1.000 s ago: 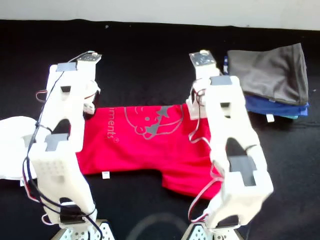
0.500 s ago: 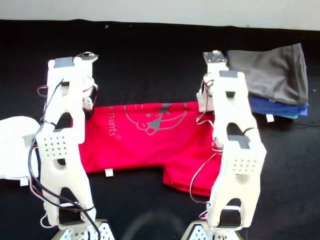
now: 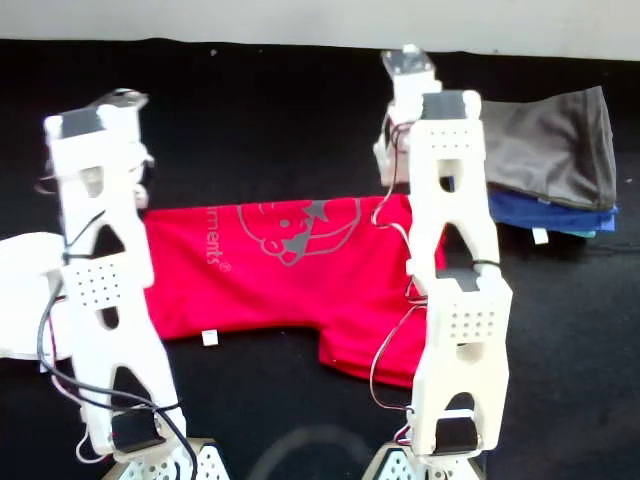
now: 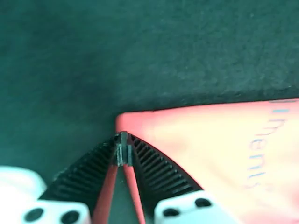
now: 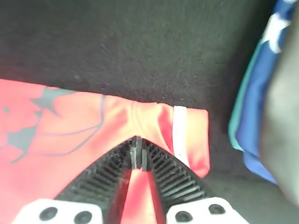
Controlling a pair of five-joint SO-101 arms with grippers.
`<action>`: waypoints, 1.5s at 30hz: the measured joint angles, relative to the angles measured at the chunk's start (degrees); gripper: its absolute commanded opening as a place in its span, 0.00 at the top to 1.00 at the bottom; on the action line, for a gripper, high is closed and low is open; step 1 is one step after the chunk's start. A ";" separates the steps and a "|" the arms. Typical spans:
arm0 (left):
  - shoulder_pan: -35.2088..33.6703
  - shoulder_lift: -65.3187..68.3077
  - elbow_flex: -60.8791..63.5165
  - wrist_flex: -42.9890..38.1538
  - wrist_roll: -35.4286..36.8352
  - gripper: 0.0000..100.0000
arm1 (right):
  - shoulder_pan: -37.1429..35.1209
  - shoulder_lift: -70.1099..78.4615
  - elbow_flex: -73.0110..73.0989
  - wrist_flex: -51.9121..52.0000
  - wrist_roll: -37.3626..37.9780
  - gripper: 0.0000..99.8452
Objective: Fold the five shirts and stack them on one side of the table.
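Evidently soft, light and limp, the red shirt lies mid-table and probably handles best by its far corners. The left gripper pinches its 10 o'clock corner, the right gripper is shut and empty above its right part, near the folded stack.
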 measured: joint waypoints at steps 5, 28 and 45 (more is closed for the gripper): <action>-0.44 -13.27 11.60 0.00 -0.09 0.99 | 0.00 -0.18 -9.76 2.81 0.00 0.99; 7.56 -62.86 109.27 -44.22 -2.29 0.99 | -14.15 -37.45 71.65 -17.58 0.00 0.99; 2.90 -61.36 109.71 -47.82 -8.18 0.99 | -14.86 -41.85 102.68 -38.86 0.00 0.99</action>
